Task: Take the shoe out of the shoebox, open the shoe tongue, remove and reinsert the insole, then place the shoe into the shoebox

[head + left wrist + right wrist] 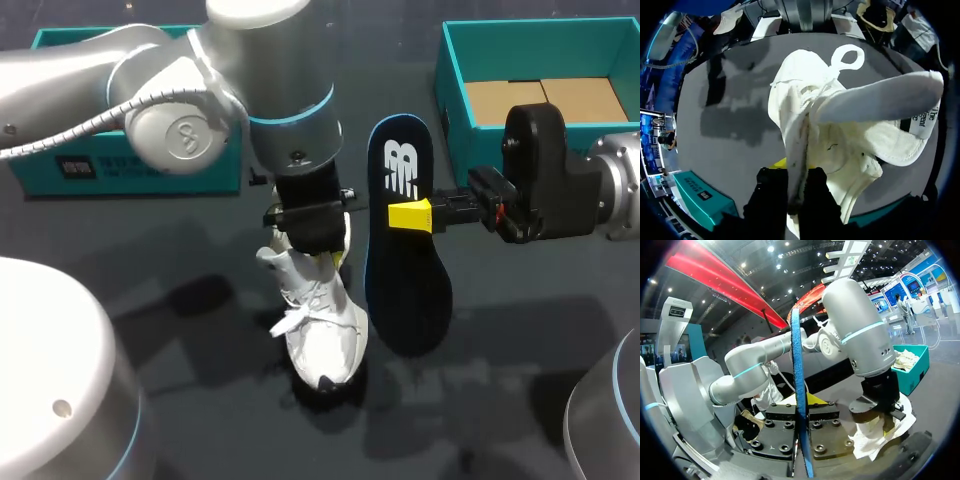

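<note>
A dark matte table (520,330) carries soft shadows.

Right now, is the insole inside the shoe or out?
Out. The right gripper holds the dark insole beside the white sneaker, fully outside it.

Dark table (520,340), white shoe (322,335), open teal shoebox (451,100), second teal box (150,178)

Wht cloth shoe (320,335), matt dk insole (405,290), matt table (520,340)
</note>
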Controlling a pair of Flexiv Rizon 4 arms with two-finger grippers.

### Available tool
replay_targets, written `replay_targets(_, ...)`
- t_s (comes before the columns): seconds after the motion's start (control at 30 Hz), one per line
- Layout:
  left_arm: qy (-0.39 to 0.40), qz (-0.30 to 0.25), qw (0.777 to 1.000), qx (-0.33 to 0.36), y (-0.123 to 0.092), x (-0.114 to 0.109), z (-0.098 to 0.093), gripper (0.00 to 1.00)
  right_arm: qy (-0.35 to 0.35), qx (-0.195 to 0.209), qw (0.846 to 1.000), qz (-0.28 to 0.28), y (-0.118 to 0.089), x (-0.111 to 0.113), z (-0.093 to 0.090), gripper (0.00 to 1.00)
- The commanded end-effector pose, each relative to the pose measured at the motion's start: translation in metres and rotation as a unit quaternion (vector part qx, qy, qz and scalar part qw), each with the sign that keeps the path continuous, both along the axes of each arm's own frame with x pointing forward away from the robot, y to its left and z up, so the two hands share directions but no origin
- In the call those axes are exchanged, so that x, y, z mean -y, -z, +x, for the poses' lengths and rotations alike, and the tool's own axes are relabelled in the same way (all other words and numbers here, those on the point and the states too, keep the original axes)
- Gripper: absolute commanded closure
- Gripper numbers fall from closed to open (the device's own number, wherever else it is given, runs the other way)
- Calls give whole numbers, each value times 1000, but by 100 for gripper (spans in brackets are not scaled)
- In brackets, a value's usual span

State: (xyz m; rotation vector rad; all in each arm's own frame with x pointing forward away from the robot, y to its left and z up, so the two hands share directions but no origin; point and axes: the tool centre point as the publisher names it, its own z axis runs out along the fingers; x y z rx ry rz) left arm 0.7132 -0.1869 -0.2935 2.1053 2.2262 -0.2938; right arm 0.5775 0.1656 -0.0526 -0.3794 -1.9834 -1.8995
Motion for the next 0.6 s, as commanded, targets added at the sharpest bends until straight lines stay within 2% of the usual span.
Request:
replay_targets(0.03, 14, -5, 1000, 1, 4, -1, -4, 100, 1, 0, 1000, 0, 1, -2, 0, 100)
replay_targets(0.33, 36, 3, 999, 6, 24, 3, -15, 100, 1, 0, 1000, 0, 1, -2, 0, 100)
replay_targets(0.6, 54, 19, 998, -4, 42, 8, -17, 100, 1, 0, 1000, 0, 1, -2, 0, 100)
